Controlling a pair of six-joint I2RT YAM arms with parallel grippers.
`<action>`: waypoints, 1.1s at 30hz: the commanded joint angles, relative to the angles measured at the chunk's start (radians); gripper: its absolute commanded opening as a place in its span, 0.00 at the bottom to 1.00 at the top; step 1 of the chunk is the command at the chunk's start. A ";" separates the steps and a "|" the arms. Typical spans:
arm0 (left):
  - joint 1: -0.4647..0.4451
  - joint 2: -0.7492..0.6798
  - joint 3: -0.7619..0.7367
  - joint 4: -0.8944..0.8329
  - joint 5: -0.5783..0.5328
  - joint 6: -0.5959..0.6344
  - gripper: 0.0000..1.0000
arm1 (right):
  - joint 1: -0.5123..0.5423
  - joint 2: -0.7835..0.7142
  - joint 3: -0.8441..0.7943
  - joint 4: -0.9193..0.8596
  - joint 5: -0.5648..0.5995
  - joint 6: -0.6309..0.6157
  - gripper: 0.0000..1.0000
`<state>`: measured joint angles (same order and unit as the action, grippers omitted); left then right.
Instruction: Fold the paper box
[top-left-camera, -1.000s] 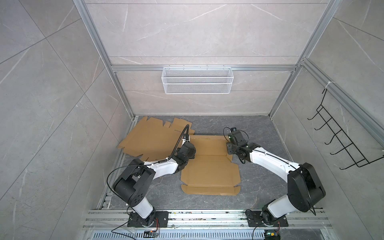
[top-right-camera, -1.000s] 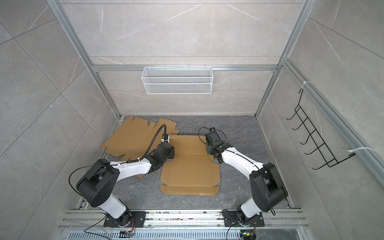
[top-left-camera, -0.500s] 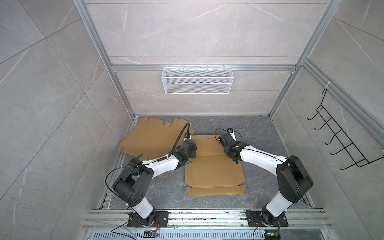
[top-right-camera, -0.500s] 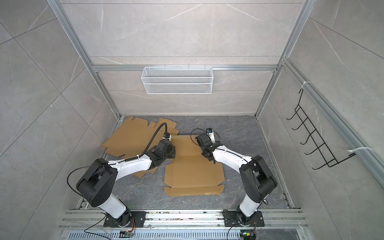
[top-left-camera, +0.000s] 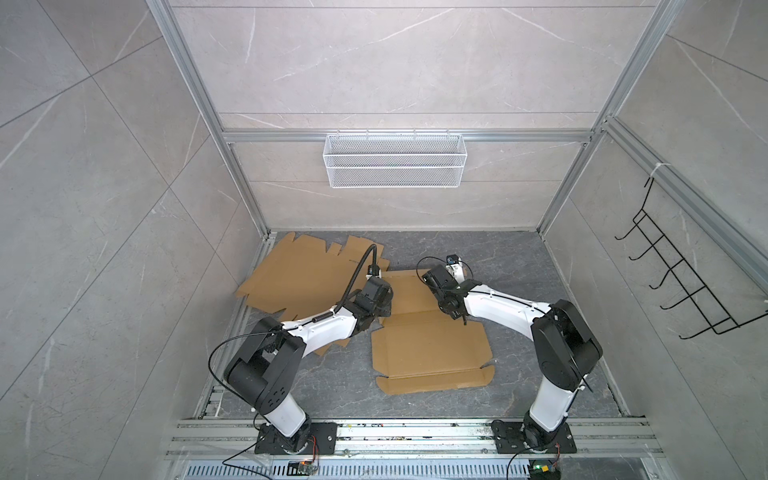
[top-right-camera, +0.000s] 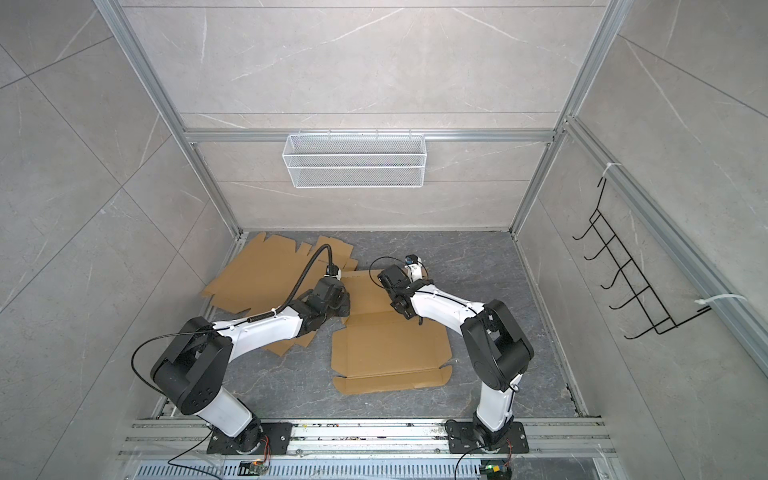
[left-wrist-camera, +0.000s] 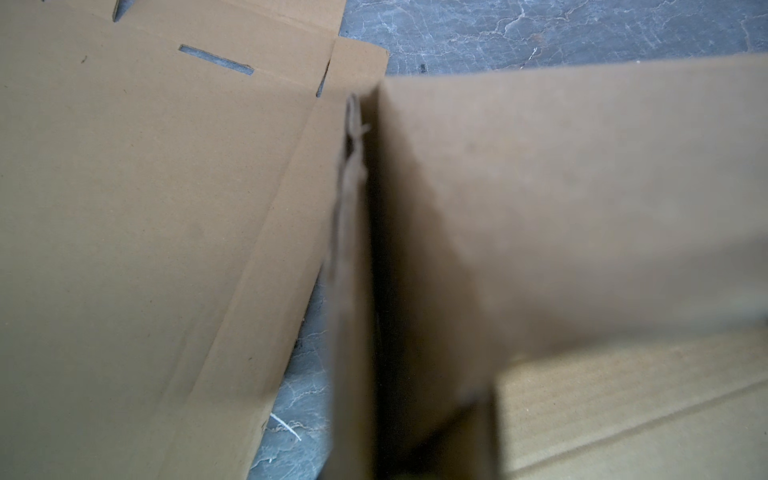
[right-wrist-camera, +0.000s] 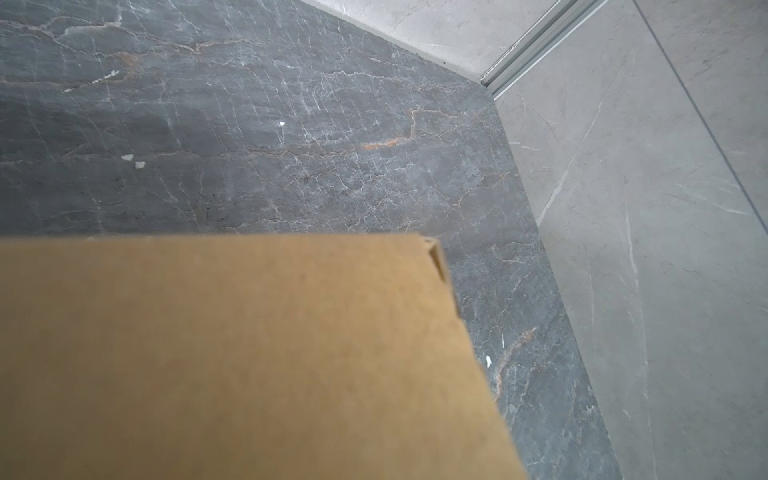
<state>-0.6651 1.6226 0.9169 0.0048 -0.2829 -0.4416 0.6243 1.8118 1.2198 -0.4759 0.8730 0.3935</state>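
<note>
The paper box (top-left-camera: 428, 353) (top-right-camera: 386, 349) is a brown cardboard blank lying mostly flat mid-floor, its far panel (top-left-camera: 409, 291) between both arms. My left gripper (top-left-camera: 384, 309) (top-right-camera: 343, 309) sits at the box's left edge by the fold. In the left wrist view a side flap (left-wrist-camera: 353, 249) stands upright edge-on and runs into the jaw area, hiding the fingers. My right gripper (top-left-camera: 451, 309) (top-right-camera: 405, 309) is at the far panel's right side. In the right wrist view a raised cardboard panel (right-wrist-camera: 249, 353) covers the jaws. Both grippers are shut on cardboard.
A pile of flat cardboard blanks (top-left-camera: 303, 274) (left-wrist-camera: 145, 208) lies at the back left, partly under the left arm. A white wire basket (top-left-camera: 395, 160) hangs on the back wall. A black hook rack (top-left-camera: 681, 282) is on the right wall, and walls enclose the dark floor (right-wrist-camera: 291, 145).
The box has slid to the right and turned slightly. My right gripper has moved left onto the far panel and has shut. My left gripper has stayed shut at the left edge.
</note>
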 joint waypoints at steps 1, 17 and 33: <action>-0.020 -0.009 -0.004 0.021 0.035 0.028 0.00 | -0.009 -0.009 -0.019 -0.072 0.021 -0.009 0.09; -0.005 0.054 0.166 -0.284 0.067 0.090 0.00 | -0.158 -0.246 -0.167 -0.007 -0.549 0.009 0.63; 0.066 0.312 0.642 -0.944 0.261 0.357 0.00 | -0.264 -0.462 -0.176 -0.192 -0.805 -0.083 0.87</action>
<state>-0.6128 1.8977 1.4727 -0.7120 -0.0727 -0.1970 0.3904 1.3888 1.0508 -0.5831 0.1398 0.3584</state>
